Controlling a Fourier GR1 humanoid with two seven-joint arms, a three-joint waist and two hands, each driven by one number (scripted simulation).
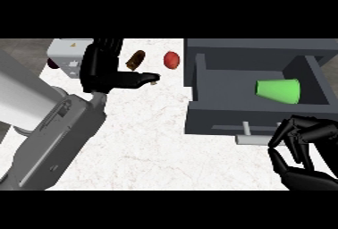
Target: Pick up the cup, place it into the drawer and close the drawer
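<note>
The green cup (278, 91) lies on its side inside the open dark grey drawer (218, 96) at the right. A light grey handle (254, 139) runs along the drawer's front. My right hand (300, 152) hovers just right of that handle at the drawer's front, with curled fingers that hold nothing. My left hand (105, 67) is raised at the upper left of the counter, fingers up and thumb pointing right, empty.
A brown oblong item (136, 60) and a red round item (171, 60) lie on the white marble counter (158, 143) behind my left thumb. A light grey box (66, 56) stands at the far left corner.
</note>
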